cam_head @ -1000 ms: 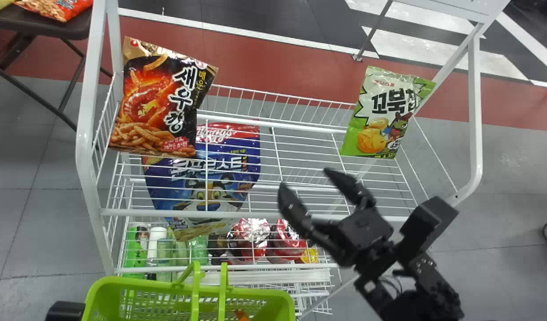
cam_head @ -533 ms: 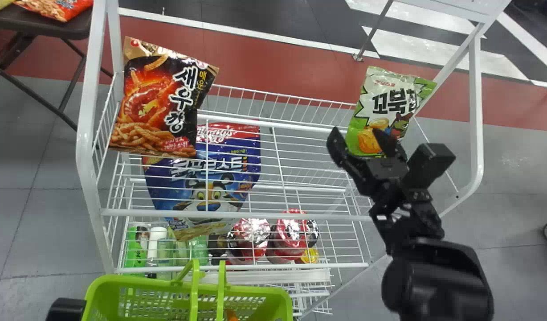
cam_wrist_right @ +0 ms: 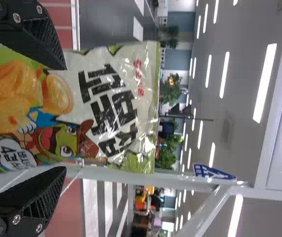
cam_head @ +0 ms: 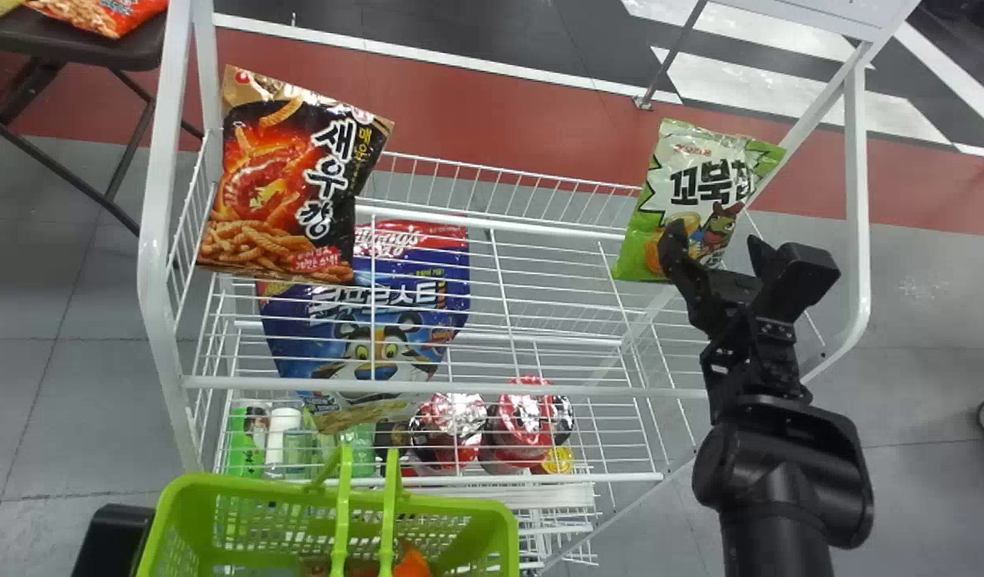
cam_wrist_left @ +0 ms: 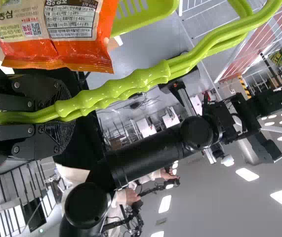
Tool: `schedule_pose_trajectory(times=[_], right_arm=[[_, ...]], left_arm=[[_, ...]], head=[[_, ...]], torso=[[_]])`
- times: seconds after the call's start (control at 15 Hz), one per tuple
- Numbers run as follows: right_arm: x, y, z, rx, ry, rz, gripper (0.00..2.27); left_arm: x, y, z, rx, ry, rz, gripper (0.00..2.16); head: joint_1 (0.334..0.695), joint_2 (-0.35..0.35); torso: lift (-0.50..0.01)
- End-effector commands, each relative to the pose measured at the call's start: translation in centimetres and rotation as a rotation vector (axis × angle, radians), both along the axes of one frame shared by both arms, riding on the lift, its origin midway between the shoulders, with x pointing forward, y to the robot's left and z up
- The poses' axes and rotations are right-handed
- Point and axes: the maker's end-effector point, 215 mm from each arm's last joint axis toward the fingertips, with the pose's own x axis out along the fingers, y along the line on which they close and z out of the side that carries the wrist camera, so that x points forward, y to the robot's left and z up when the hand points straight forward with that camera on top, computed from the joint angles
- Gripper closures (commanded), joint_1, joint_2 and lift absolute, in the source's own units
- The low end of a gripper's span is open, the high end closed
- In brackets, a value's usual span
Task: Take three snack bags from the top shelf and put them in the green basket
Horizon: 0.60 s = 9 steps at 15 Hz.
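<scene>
Right claw (cam_head: pixel 715 240) moved forward-right to the green-white bag (cam_head: pixel 688 188). Bag's at the top shelf (cam_head: pixel 540 390)'s right end; claw apart, a finger near each side. Black-orange bag (cam_head: pixel 288 180): top shelf's left end. Green basket (cam_head: pixel 428 506): in front of top shelf, leftish; left claw (cam_head: pixel 111 537) clamped on its handle (cam_wrist_left: pixel 145 79).

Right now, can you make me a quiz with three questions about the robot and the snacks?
1. Fill in: the left hand grips the green basket's ____.

2. True or false: the right hand is open, near the green-and-white snack bag.

3. Which bag is farther to the robot's left?
A. The green-and-white snack bag
B. The black-and-red snack bag

Key: 1 handle; 2 true; 3 B
</scene>
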Motion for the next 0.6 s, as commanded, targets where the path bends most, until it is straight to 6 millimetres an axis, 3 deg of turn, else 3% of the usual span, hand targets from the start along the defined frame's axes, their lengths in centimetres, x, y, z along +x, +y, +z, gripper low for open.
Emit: schedule_pose_trajectory(times=[0.0,0.13,0.2,0.27,0.33,0.47,0.53], right_arm=[[0.9,-0.9,0.2,-0.027,0.017,0.028,0.09],[1.7,-0.1,0.6,-0.027,0.018,0.071,0.33],[1.8,0.1,0.2,-0.017,0.036,0.09,0.75],[1.8,0.7,-0.7,0.011,0.06,0.132,1.54],[1.8,1.4,-1.0,0.025,0.066,0.173,1.87],[1.2,1.9,-0.4,0.007,0.047,0.192,2.24],[1.0,1.9,-0.1,0.004,0.032,0.191,2.24]], left_arm=[[0.3,0.0,0.1,0.002,-0.005,0.0,1.87],[0.6,-0.2,0.0,0.004,-0.006,-0.001,1.87],[0.6,-0.2,-0.1,0.008,-0.003,-0.002,1.87],[0.7,-0.3,-0.2,0.011,-0.004,-0.001,1.87],[0.8,-0.2,-0.4,0.018,0.001,-0.001,1.87],[0.6,-0.3,-0.5,0.022,0.008,-0.004,1.87],[0.6,-0.2,-0.5,0.025,0.007,-0.005,1.87]], head=[[0.695,-0.35],[0.695,-0.35],[0.695,-0.35],[0.695,-0.35],[0.695,-0.35],[0.695,-0.35],[0.695,-0.35]], torso=[[-0.036],[-0.036],[-0.036],[-0.036],[-0.036],[-0.036],[-0.036]])
